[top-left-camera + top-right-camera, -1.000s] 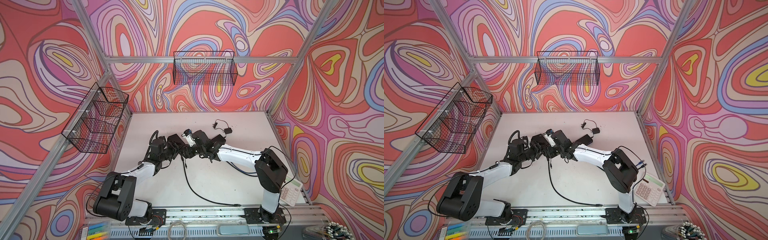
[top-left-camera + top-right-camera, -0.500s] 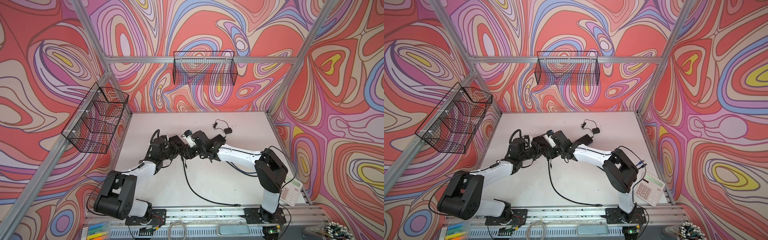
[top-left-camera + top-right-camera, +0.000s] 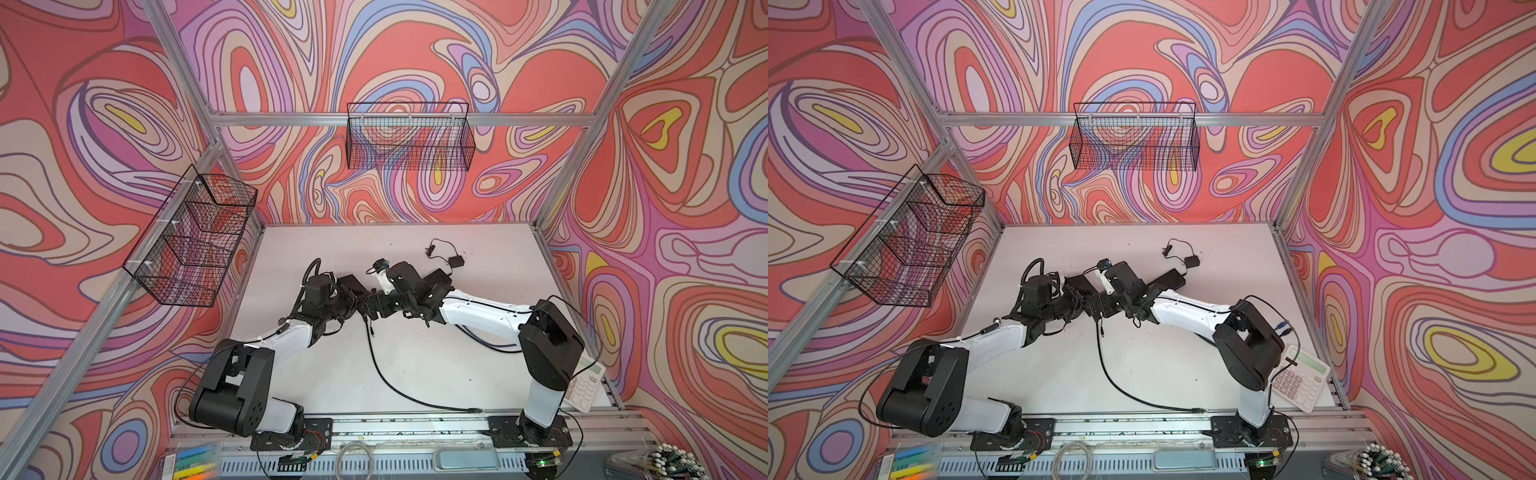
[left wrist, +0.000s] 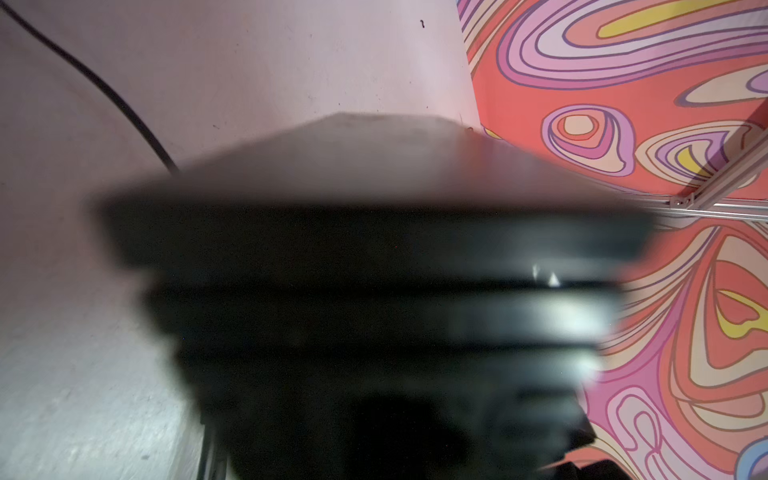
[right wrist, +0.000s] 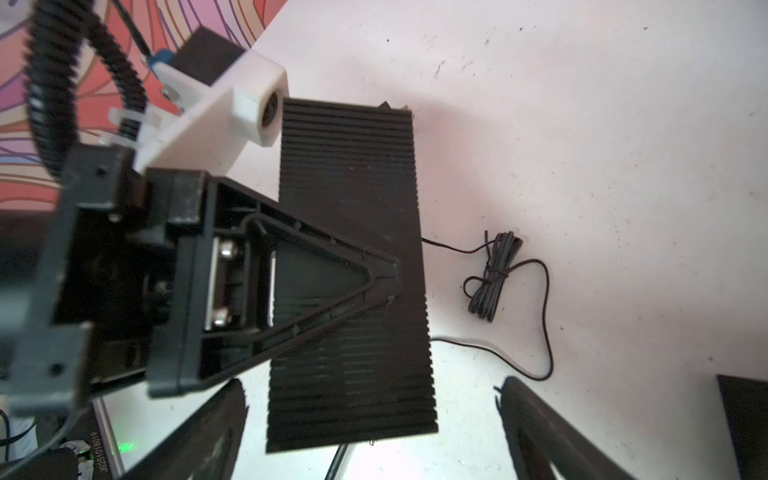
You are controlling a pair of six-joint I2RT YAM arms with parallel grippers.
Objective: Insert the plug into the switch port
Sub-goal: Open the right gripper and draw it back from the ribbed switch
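The switch (image 5: 349, 216) is a black ribbed box held up off the white table (image 5: 582, 145). My left gripper (image 5: 386, 274) is shut on it, one triangular finger (image 5: 316, 282) lying across its top. In the left wrist view the switch (image 4: 374, 257) is a dark blur filling the frame. My right gripper (image 5: 374, 436) stands open, its fingers (image 5: 199, 436) either side of the switch's near end. The black cable (image 5: 334, 461) meets that end. The plug and port are hidden there. In both top views the left gripper (image 3: 355, 302) and the right gripper (image 3: 374, 311) meet mid-table, with the cable (image 3: 382, 370) trailing forward.
A second black box (image 3: 438, 277) lies under my right forearm. A small adapter with a bundled thin wire (image 5: 494, 282) sits beyond it. The cable's free end (image 3: 476, 410) rests by the front rail. A calculator (image 3: 582, 388) is at front right. Wire baskets (image 3: 191, 237) hang on the walls.
My left gripper has closed on the switch. My right gripper's jaws have spread wider. Both arms have stayed almost where they were.
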